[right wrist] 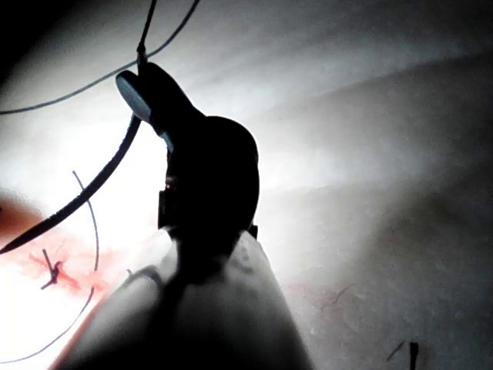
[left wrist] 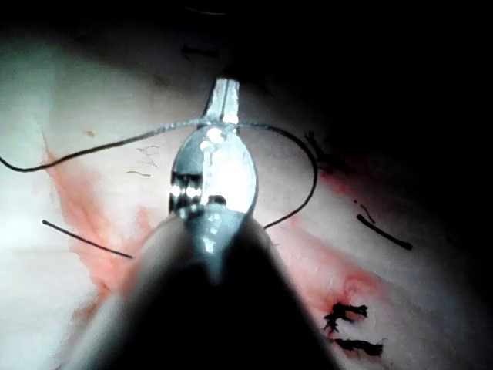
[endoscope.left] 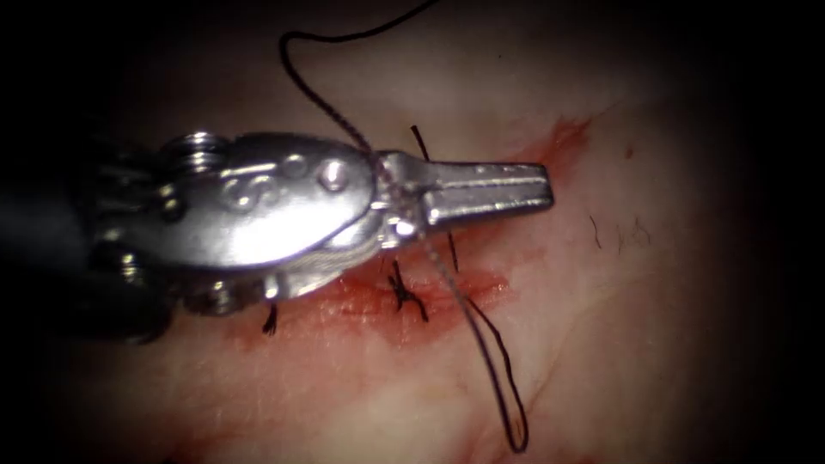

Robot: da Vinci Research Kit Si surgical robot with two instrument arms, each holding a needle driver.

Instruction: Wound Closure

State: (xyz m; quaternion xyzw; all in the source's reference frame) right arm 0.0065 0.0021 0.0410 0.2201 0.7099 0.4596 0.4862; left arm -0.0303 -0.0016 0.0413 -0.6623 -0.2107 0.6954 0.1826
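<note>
Closest in, the left tool [endoscope.left: 537, 185] reaches in from the endoscope view's left edge. It is a bulky, polished steel wrist with round rivets that narrows to two flat, straight jaws. The jaws are pressed together and pinch nothing. They point right, above the cut [endoscope.left: 361, 296], with bare tissue [endoscope.left: 670, 326] and open room beyond their tip.

Dark braided thread [endoscope.left: 322, 101] comes down from the upper edge and lies across the tool just where the jaws begin. It then runs on down to a long, narrow loop on the right of the cut, near the lower edge.

Under the wrist, a short cut end of thread [endoscope.left: 271, 320] stands up from the cut. Further right sits a tied knot [endoscope.left: 404, 294] with bristly tails. Red fluid [endoscope.left: 563, 137] glistens along the wound line and smears up to the right. The tissue is pale, moist and softly creased.

In the right wrist view, the right tool [right wrist: 139, 89] is a dark silhouette. Its jaws seem closed on the needle [right wrist: 85, 189] near its thick thread end. The smooth curve tapers to a point away from the tool. Whether the needle touches the tissue cannot be told.
</note>
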